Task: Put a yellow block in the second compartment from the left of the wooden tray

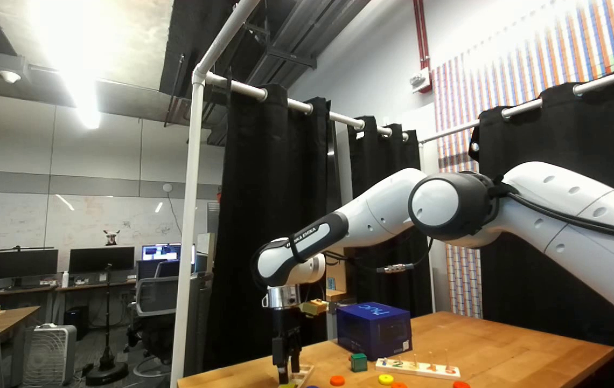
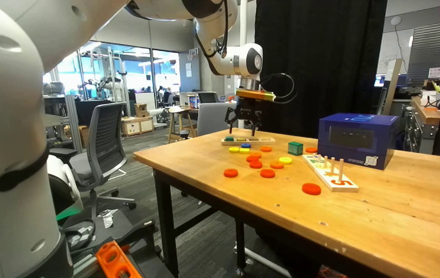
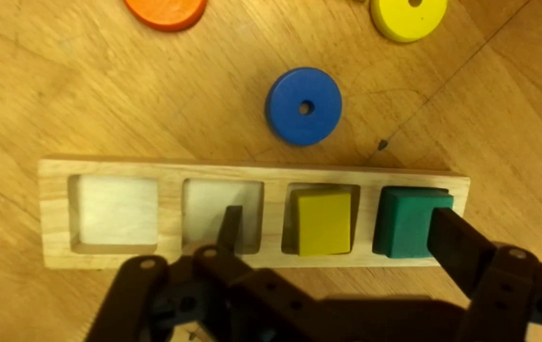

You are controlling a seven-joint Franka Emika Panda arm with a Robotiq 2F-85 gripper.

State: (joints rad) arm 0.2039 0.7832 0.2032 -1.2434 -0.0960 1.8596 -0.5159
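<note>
The wooden tray (image 3: 271,173) lies on the table with compartments in a row; it also shows in both exterior views (image 1: 305,372) (image 2: 247,143). A yellow block (image 3: 324,223) sits slightly tilted in the compartment beside the green block (image 3: 411,223). In an exterior view this yellow block (image 2: 241,139) is in the second compartment from the left, after the green block (image 2: 229,138). The other two compartments hold nothing. My gripper (image 3: 337,213) is open above the tray, its fingers on either side of the yellow block and apart from it; it shows in both exterior views (image 1: 289,371) (image 2: 242,133).
A blue ring (image 3: 304,107), yellow rings and several orange rings (image 2: 268,173) lie near the tray. Another yellow block (image 2: 244,151) lies on the table. A green cube (image 2: 295,148), a peg board (image 2: 330,175) and a blue box (image 2: 355,141) stand further right.
</note>
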